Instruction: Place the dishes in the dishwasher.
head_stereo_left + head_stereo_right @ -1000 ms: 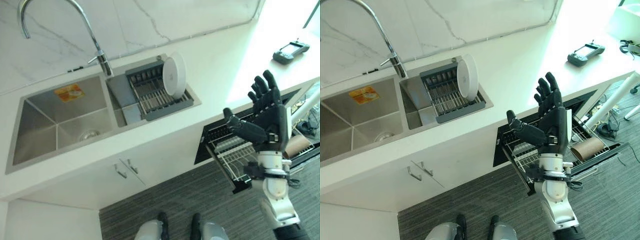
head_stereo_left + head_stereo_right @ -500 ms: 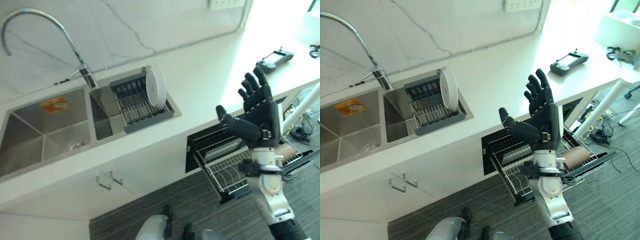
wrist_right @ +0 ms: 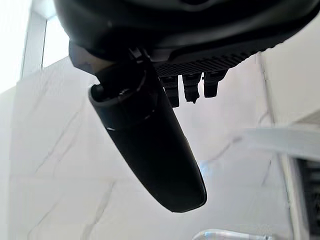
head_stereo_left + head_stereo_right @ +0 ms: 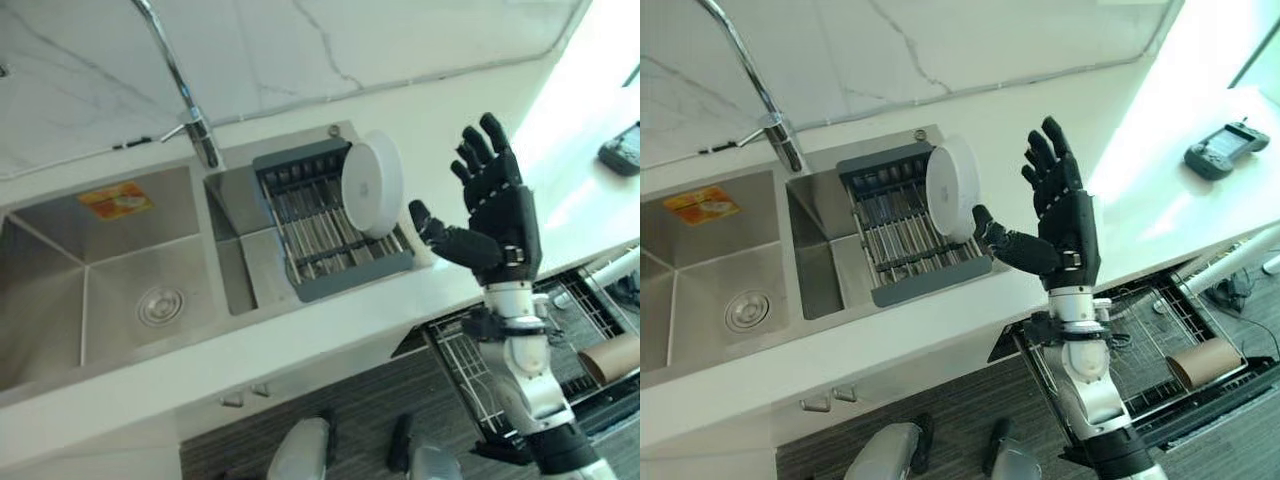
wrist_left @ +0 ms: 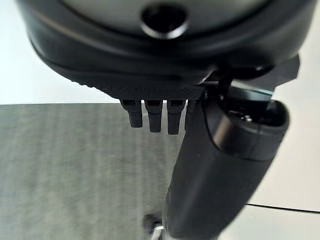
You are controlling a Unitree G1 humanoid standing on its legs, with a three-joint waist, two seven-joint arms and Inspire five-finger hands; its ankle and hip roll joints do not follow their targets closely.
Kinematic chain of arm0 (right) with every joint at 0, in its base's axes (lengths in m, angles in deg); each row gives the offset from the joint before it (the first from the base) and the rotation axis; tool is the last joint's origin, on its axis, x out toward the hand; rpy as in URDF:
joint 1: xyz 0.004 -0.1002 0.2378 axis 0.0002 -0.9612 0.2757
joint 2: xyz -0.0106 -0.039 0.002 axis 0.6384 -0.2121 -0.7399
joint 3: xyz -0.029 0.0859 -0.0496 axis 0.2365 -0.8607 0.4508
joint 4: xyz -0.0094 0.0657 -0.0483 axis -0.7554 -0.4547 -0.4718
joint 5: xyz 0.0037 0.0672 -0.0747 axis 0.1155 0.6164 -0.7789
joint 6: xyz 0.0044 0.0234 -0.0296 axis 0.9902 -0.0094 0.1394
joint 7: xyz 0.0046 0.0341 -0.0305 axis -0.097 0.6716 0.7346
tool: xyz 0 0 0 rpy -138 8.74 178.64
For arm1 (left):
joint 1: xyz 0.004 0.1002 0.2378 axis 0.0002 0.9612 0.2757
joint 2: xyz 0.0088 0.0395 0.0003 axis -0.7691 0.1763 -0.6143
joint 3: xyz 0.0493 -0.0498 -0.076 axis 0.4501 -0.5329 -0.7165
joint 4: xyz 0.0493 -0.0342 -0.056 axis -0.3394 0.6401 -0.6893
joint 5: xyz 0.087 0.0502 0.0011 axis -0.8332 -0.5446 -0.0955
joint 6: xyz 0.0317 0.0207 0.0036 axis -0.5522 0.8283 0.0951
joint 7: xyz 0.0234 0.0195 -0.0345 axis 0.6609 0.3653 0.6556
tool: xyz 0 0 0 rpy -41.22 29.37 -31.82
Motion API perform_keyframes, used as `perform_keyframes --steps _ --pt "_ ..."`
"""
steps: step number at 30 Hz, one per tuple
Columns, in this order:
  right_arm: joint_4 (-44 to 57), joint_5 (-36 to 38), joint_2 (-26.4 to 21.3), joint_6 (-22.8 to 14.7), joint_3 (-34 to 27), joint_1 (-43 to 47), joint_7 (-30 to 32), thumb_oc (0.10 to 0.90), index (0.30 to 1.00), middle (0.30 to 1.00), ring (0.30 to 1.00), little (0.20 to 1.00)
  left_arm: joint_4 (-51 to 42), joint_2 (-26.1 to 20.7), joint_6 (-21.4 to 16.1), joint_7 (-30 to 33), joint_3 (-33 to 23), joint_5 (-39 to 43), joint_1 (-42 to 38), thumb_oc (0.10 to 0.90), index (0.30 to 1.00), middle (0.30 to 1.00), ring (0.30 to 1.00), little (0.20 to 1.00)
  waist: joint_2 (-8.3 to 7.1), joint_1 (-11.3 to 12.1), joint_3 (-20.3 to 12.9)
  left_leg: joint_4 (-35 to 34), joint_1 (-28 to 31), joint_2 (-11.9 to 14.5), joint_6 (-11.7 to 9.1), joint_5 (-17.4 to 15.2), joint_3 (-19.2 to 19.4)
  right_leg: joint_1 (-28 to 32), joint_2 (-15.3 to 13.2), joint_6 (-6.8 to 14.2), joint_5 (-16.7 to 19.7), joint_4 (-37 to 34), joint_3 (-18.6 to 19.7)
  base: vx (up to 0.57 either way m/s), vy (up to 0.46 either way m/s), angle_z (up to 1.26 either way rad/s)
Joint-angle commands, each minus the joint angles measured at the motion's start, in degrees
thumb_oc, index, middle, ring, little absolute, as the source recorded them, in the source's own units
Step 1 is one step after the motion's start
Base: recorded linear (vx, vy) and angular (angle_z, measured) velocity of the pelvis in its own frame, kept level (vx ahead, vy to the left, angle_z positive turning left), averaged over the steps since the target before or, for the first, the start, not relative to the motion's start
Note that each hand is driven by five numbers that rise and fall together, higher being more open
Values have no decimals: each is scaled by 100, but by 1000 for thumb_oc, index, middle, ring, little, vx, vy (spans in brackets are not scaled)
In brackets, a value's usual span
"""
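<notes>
Right hand (image 4: 497,215) (fingers spread, empty) hovers beside upright plate (image 4: 371,184) — rack (image 4: 330,225) part-hidden.

Daylight from the right blows out the countertop (image 4: 560,150) in glare; both wrist views are softly blurred.

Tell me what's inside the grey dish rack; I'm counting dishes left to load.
One white plate stands on edge in the dish rack, the bars beside it bare. Whatever sits directly behind the plate is hidden.

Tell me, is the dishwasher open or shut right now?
Open: the dishwasher has its wire rack pulled out below the counter.
</notes>
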Motion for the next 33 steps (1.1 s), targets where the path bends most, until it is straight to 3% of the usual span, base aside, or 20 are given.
perform_keyframes --steps 1,14,20,33 --pt "740 9 -81 -486 -434 334 -5 800 900 900 900 900 159 -168 -42 192 95 -547 353 800 900 900 900 900 -53 -123 -498 -441 267 213 58 -579 183 434 83 191 -948 -69 -173 71 -46 8" --pt "728 31 -126 247 -278 1073 708 800 900 900 900 900 253 -303 -17 33 302 -685 317 800 900 900 900 900 56 -1 -576 -441 169 207 -59 -503 -46 562 62 121 -1084 -69 -288 70 -17 6" --pt "329 520 41 545 -163 1330 729 800 900 900 900 900 334 -371 13 13 325 -698 347 800 900 900 900 900 94 86 -585 -441 238 179 -46 -505 -89 655 19 115 -1102 -69 -319 76 16 6" --pt "-469 559 230 820 -81 1730 962 800 900 900 900 900 209 -417 45 -74 419 -782 329 800 900 900 900 900 154 234 -482 -441 215 197 -81 -432 -135 736 -80 105 -1098 -69 -484 37 26 6"
